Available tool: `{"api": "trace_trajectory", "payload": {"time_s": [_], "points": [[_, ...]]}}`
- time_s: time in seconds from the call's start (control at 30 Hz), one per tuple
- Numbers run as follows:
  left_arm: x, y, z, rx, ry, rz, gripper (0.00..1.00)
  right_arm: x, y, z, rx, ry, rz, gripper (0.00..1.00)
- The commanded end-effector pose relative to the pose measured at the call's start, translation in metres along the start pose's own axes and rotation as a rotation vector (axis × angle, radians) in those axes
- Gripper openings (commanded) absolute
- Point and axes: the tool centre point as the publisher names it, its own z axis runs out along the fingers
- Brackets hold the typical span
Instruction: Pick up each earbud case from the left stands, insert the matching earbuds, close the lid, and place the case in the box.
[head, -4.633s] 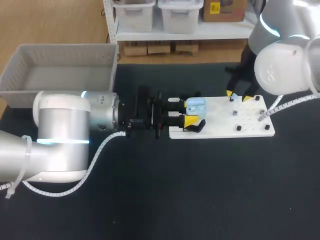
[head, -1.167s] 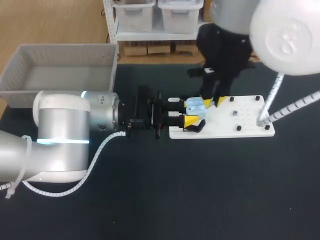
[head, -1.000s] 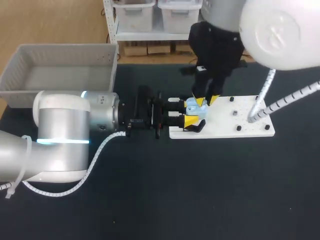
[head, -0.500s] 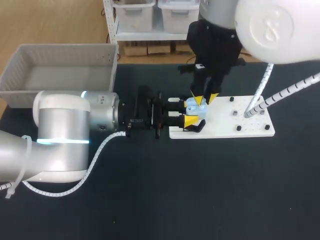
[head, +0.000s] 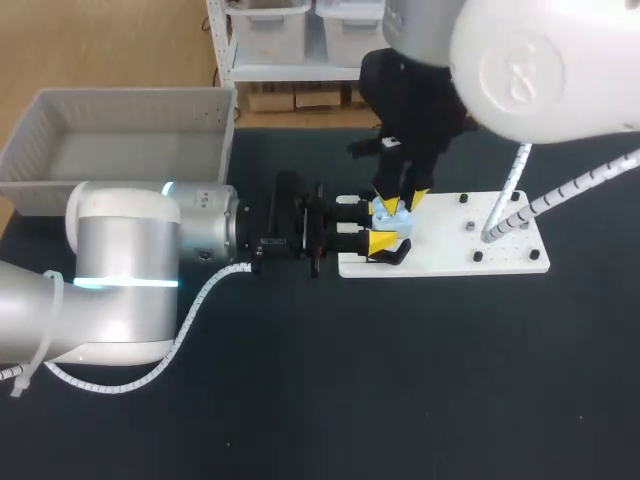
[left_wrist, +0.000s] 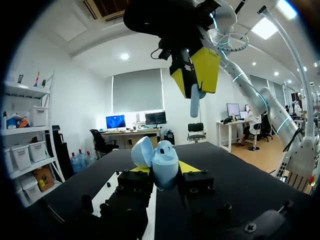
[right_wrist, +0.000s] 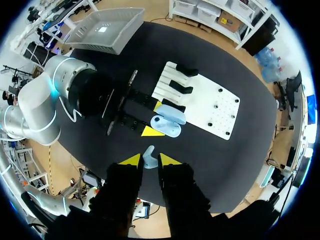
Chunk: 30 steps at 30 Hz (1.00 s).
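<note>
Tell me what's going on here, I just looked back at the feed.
The left gripper is shut on the light-blue earbud case, holding it lid-open at the edge of the white board. The right gripper is shut on a matching earbud and hangs above the case. The earbud is not yet inserted.

A pale blue earbud case (head: 390, 216) is seen at mid-frame, held above a white board (head: 500, 238) dotted with black pegs. The bench (head: 420, 380) is black and the box (head: 130, 108), upper left, light grey. The earbud (right_wrist: 149, 154) between the yellow tips of the right gripper (right_wrist: 145, 161) appears pale blue.
</note>
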Motion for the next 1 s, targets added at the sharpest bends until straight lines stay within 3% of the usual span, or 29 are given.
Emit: {"api": "trace_trajectory", "payload": {"time_s": [0.03,1.0], "points": [[0.001,-0.001,0.0,-0.007,-0.002,0.003,0.0,-0.009,0.0,0.007,0.003,0.014,-0.011,0.0],[0.001,-0.001,0.0,-0.007,-0.002,0.003,0.0,-0.025,-0.012,0.027,-0.028,0.006,-0.049,0.0]]}}
